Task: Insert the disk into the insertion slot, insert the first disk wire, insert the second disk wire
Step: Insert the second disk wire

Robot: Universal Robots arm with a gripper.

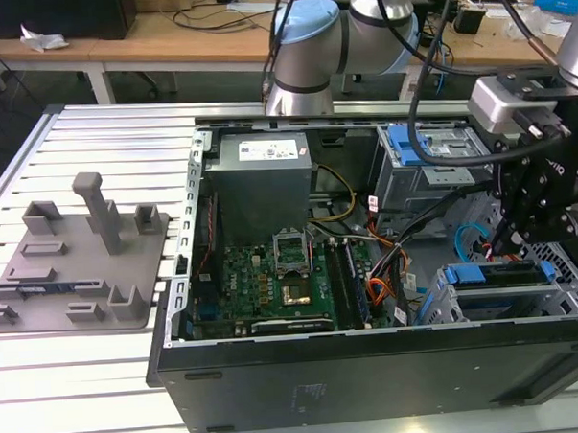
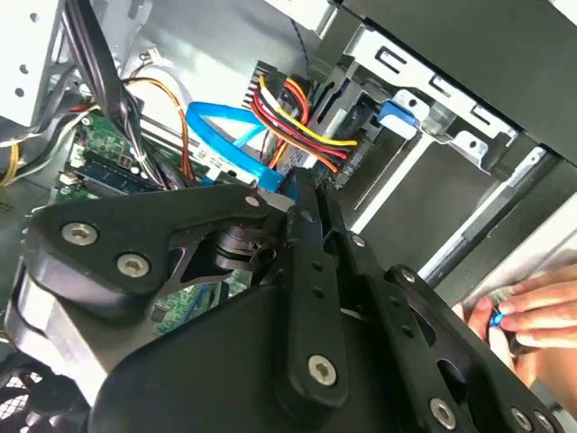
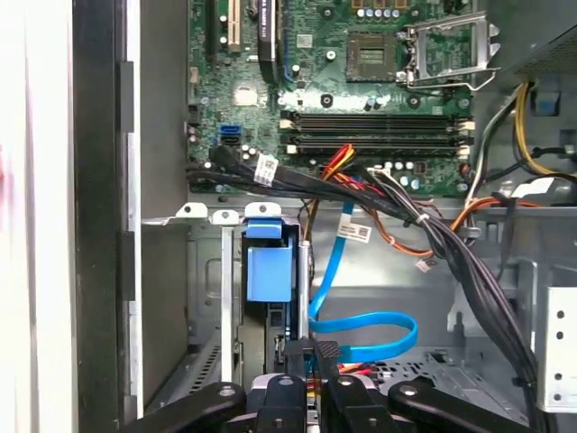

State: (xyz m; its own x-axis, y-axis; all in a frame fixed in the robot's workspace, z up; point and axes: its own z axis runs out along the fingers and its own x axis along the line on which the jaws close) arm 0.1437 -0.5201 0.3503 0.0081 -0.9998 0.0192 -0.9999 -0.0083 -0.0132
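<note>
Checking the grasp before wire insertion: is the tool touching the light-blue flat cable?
Not touching. In the first wrist view the smooth light-blue flat cable loops back, and its end sits beyond the fingertips of the black tool.

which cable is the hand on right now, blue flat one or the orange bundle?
The orange bundle, with its red and yellow wires. In the first wrist view, the hand sits on it beside the disk; the light-blue flat cable loops apart.
</note>
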